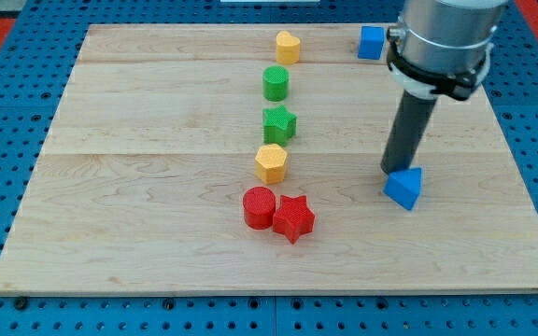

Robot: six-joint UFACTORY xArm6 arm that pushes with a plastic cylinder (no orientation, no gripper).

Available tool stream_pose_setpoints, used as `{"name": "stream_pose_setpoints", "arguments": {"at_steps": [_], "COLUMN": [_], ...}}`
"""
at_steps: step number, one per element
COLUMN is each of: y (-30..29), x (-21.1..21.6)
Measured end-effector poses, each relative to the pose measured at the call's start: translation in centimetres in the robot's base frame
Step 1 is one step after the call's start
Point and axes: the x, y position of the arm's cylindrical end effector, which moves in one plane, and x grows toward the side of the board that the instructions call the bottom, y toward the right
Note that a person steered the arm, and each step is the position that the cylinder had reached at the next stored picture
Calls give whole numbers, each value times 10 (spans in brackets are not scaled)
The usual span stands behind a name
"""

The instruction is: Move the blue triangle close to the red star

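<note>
The rod's lower end, my tip (392, 171), is seen resting just at the upper left edge of the blue triangle (404, 188), apparently touching it, towards the view's right side of the wooden board (138, 224). No jaws are carried by this arm (it ends in a plain dark rod), so no spread or pinch can be reported. The blue triangle is placed well apart from the red star (293, 217), which lies to its left, nearer the view's bottom centre. The red star is touched on its left by a red cylinder (259, 206). Above these, a rough column is formed towards the view's top: a yellow hexagon (272, 162), then a green star (278, 122), then a green cylinder (276, 82), and finally a yellow heart-like block (288, 46) near the top edge. A blue cube (372, 42) is found at the board's top edge, just left of the arm's grey body.
</note>
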Motion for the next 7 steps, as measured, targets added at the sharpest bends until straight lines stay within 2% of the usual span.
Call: {"name": "stream_pose_setpoints", "arguments": {"at_steps": [1, 2, 3, 4, 6, 7], "y": [24, 8, -33, -37, -129, -181], "x": [43, 41, 37, 65, 130, 118]}}
